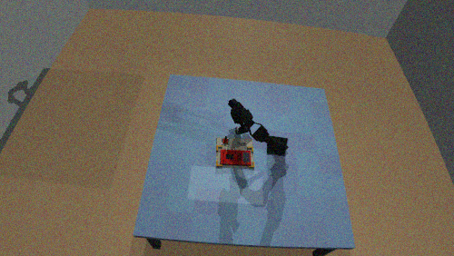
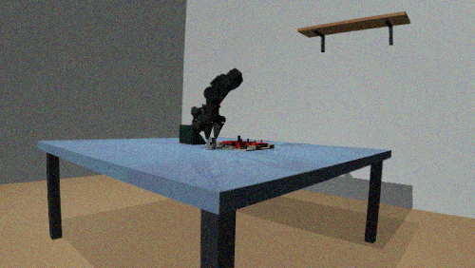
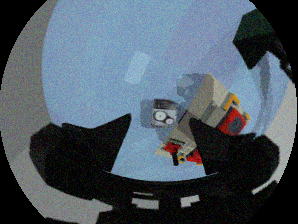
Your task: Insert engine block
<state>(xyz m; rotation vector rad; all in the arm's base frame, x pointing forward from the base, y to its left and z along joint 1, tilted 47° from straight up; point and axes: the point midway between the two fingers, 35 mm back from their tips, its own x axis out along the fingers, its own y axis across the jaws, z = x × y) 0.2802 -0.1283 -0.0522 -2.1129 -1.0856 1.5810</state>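
Observation:
The engine block (image 2: 212, 143) (image 3: 163, 114) is a small grey block with two round light marks on top, standing on the table just beside the car body. The car body (image 1: 235, 157) (image 2: 247, 144) (image 3: 202, 97) is flat, tan and red with yellow corner pieces. My gripper (image 2: 213, 138) (image 3: 161, 117) is open and low over the engine block. In the wrist view the block shows between the spread fingertips, with a gap to each side. The right finger hides part of the car body. I cannot make out the opening or its rib.
The blue table (image 1: 204, 218) (image 2: 142, 162) bears everything. The arm's dark base (image 1: 277, 146) (image 2: 189, 134) (image 3: 254, 40) stands close to the car body. A small red part with a black lever (image 3: 175, 157) sticks up from the car body near the right finger. A wooden shelf (image 2: 353, 25) hangs on the wall.

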